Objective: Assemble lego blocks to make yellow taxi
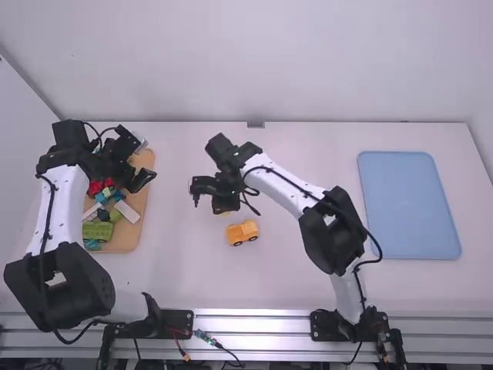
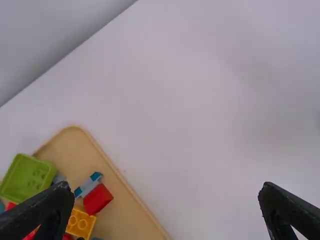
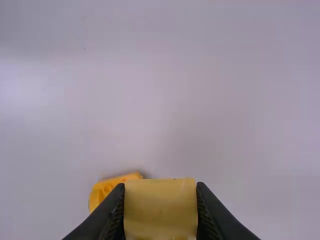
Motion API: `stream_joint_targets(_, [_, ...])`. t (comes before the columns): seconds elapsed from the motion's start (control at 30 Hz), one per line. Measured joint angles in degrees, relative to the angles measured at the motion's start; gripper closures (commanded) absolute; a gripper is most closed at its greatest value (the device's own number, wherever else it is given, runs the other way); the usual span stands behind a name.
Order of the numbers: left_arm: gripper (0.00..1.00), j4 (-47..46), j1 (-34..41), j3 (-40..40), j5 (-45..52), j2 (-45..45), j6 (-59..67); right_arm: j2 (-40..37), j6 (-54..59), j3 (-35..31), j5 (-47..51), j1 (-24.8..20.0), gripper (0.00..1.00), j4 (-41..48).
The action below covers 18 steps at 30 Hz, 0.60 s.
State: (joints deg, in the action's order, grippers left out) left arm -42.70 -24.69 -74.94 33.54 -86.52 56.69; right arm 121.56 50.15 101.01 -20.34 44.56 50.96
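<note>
So the orange-yellow plastic toy car body with black wheels [image 1: 243, 233] is sitting on the white tabletop [image 1: 308, 285], roughly between the two arm bases and a bit further out than they are. Just past that car body, on its far side, the right end effector [image 1: 223, 206] has a plain yellow plastic block [image 3: 160, 207] pinched between its fingers, one on each side.

Off to the left of the car is a tan board with rounded corners [image 1: 146, 160], and it's got a pile of loose bricks on it. I can make out a chunky green block [image 1: 96, 230], a white oblong one [image 1: 127, 211], a hollow lime-green block [image 2: 28, 177], a small red block [image 2: 98, 198], a yellow studded brick [image 2: 80, 223] and a grey-and-teal piece [image 2: 90, 185].

The left end effector [image 1: 137, 163] is also left of the car, over by that board, fingers spread wide with nothing between them.

Well apart from the car, over to its right, there's a flat light-blue rectangular tray [image 1: 408, 204].
</note>
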Motion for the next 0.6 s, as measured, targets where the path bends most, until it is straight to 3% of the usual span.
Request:
stream_joint_targets(0.33, [0.01,-0.11,-3.98,0.00,2.51,0.00,0.20,11.21,-2.08,14.56,6.10,5.03,1.00,10.95])
stream_joint_targets(0.6, [0.01,-0.09,-3.98,0.00,3.37,0.00,0.22,11.50,-5.25,16.68,7.30,4.79,1.00,10.86])
